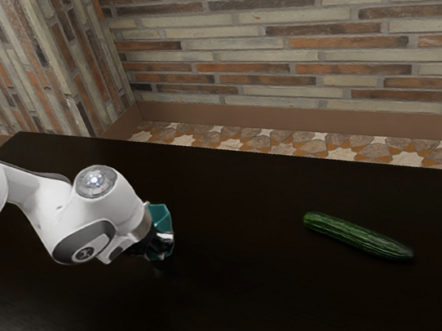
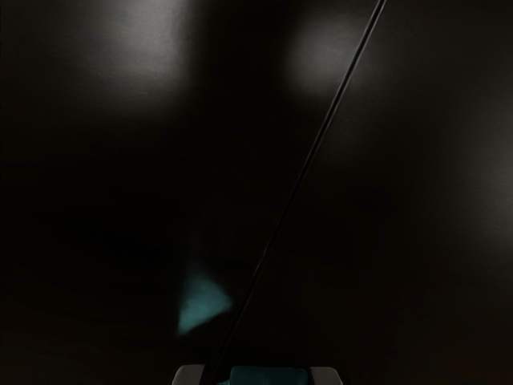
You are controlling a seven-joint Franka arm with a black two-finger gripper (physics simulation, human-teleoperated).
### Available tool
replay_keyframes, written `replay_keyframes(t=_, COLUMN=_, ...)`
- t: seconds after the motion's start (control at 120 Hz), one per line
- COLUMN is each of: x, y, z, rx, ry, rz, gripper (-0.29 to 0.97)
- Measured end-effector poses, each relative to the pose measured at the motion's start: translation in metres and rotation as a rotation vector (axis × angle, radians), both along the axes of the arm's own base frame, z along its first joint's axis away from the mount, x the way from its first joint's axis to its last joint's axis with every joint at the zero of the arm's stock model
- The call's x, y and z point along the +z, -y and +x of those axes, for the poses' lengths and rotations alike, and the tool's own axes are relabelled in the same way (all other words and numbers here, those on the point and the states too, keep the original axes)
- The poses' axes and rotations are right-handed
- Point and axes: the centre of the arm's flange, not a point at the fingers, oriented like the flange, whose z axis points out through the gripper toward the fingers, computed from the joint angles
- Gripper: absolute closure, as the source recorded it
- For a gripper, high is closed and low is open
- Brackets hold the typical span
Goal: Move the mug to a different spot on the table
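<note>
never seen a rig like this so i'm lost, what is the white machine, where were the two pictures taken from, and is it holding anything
The white machine is a simulated robot arm ending in a black gripper. One picture comes from a camera at the arm's side, the other from a camera on the arm's hand, looking at the dark table. A teal mug is right at the gripper; the teal strip at the wrist view's lower edge is that mug under the hand. A green cucumber lies on the table, off toward the exterior view's right. Whether the mug is actually gripped, I cannot tell.
</note>
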Motion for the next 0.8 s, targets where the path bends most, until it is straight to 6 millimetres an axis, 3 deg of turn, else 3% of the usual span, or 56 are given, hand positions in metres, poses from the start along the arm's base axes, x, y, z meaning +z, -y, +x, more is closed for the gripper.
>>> replay_keyframes(t=0.267, x=-0.011, y=0.001, z=0.003, rx=0.008, ry=-0.015, rz=-0.005, gripper=0.62)
replay_keyframes(t=0.592, x=-0.015, y=0.005, z=-0.004, rx=0.016, ry=-0.029, rz=-0.011, gripper=0.22)
replay_keyframes(t=0.8, x=-0.015, y=0.018, z=-0.02, rx=0.011, ry=-0.042, rz=-0.017, gripper=0.08)
